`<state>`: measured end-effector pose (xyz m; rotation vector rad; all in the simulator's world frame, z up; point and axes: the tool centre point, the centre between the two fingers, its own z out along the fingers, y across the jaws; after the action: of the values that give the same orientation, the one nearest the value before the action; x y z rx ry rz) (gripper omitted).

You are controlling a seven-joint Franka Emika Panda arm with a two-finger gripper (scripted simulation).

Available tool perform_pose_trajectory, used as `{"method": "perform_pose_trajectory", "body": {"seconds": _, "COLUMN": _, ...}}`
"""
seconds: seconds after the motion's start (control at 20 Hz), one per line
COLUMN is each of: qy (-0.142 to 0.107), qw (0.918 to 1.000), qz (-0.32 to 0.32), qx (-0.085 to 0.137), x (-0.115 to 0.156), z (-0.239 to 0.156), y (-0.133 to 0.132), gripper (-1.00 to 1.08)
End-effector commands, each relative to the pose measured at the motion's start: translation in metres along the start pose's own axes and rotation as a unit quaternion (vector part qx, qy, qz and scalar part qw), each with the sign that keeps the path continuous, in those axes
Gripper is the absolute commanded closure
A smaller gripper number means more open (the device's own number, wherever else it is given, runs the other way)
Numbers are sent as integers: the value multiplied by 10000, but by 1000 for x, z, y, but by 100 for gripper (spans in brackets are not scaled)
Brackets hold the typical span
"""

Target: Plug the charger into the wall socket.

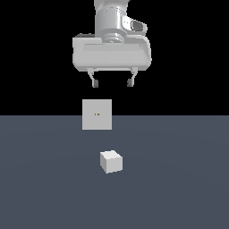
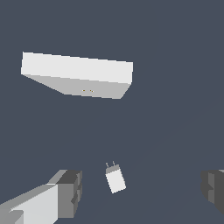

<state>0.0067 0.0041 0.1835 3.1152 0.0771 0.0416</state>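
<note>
The charger [image 1: 111,161] is a small plain white cube resting on the dark grey floor. In the wrist view the charger [image 2: 115,179] shows two short prongs pointing toward the panel. The wall socket [image 1: 97,114] is a flat upright light-grey square panel with two tiny orange dots at its centre, standing behind the charger. It also shows in the wrist view [image 2: 78,76]. My gripper [image 1: 112,83] hangs high above both, open and empty. Its fingers [image 2: 70,192] stand wide apart on either side of the charger in the wrist view.
The dark grey floor [image 1: 179,188] spreads around both objects. Nothing else shows on it.
</note>
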Motion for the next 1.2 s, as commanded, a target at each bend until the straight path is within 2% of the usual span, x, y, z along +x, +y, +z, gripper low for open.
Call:
{"method": "perform_pose_trajectory", "body": {"seconds": 0.0, "qy": 0, "qw": 10000, "qz": 0, "qx": 0, "x": 0, "z": 0, "y": 0, "gripper": -92}}
{"method": "perform_pose_trajectory", "body": {"seconds": 0.55, "qy": 127, "qw": 9997, "qz": -183, "qx": 36, "x": -11, "z": 11, "y": -2, "gripper": -92}}
{"method": "perform_pose_trajectory", "body": {"seconds": 1.15, "qy": 548, "qw": 9953, "qz": -787, "qx": 155, "x": -47, "z": 51, "y": -8, "gripper": -92}}
